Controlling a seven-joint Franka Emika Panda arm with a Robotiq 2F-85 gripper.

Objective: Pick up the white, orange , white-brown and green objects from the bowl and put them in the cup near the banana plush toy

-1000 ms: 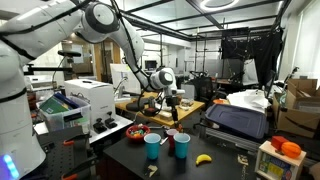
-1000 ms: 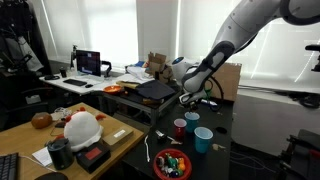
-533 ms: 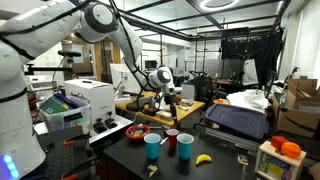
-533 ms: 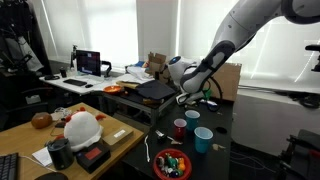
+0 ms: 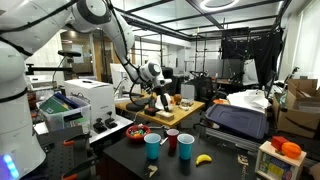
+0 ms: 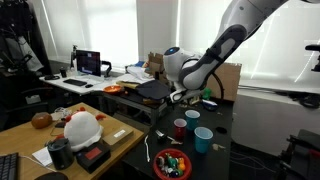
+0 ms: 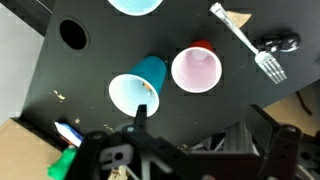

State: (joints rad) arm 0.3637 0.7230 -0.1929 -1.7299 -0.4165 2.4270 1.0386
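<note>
Hovering my pincer (image 7: 199, 118) spread wide and empty over 3 plastic cups (image 7: 196, 70), I am judging the job unfinished: coloured pieces (image 6: 172, 160) are lying in the shallow red bowl (image 6: 156, 166), away from the blue cup (image 5: 183, 146) beside the yellow banana plush toy (image 5: 204, 158).

Robotics lab, black metal frame (image 5: 235, 36), cluttered workbenches (image 6: 25, 135), laptop (image 6: 89, 63), printer (image 5: 88, 98)

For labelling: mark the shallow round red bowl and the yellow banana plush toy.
Shallow round red bowl (image 6: 156, 166): exterior view, left rim.
Yellow banana plush toy (image 5: 203, 158): exterior view, its middle.
</note>
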